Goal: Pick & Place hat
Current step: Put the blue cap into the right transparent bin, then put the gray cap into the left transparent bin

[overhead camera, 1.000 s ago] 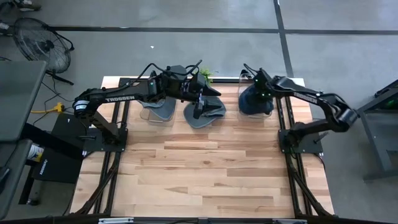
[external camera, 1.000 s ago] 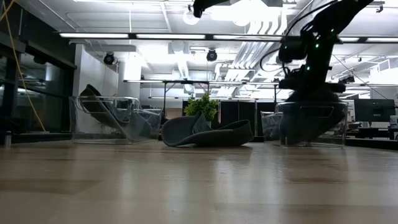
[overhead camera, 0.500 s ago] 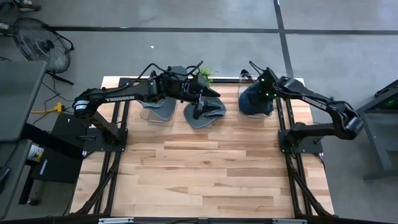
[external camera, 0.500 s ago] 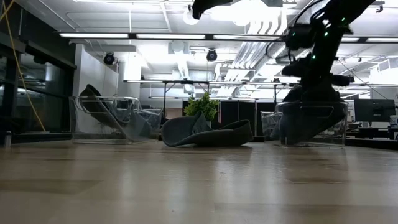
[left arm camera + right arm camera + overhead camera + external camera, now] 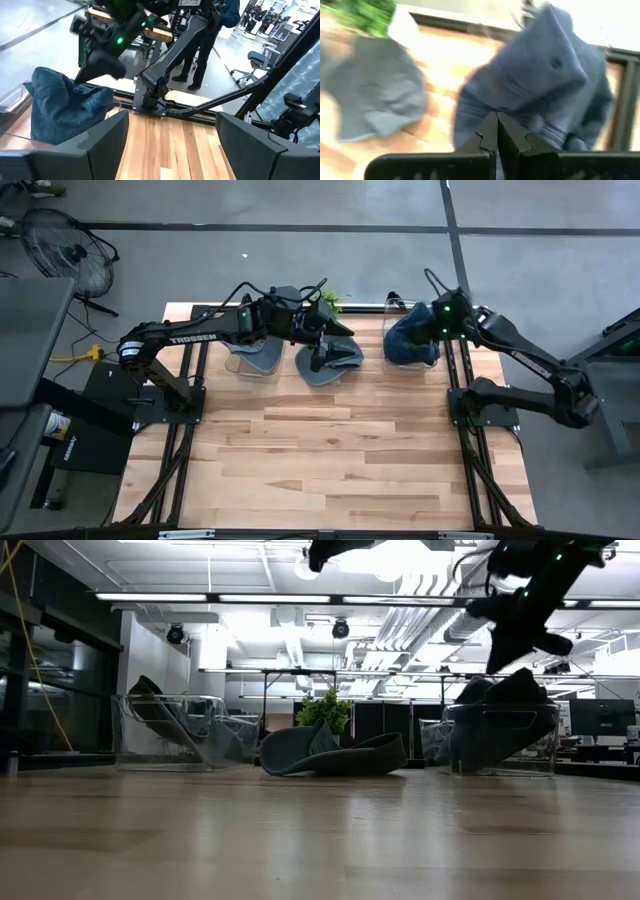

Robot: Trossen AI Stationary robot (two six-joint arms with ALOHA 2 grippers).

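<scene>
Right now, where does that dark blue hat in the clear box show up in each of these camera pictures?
High view: the blue hat lies at the table's far edge, right of centre.
Low view: blue hat, at right inside the clear bin.
Left wrist view: blue hat, at left.
Right wrist view: blue hat fills the centre.
Shared landmark: the grey hat lying beside it on the table.

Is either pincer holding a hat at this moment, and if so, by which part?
Nothing is held. The right pincer is shut and empty above the blue hat in its clear bin; the left pincer hangs open over the grey hat.
</scene>
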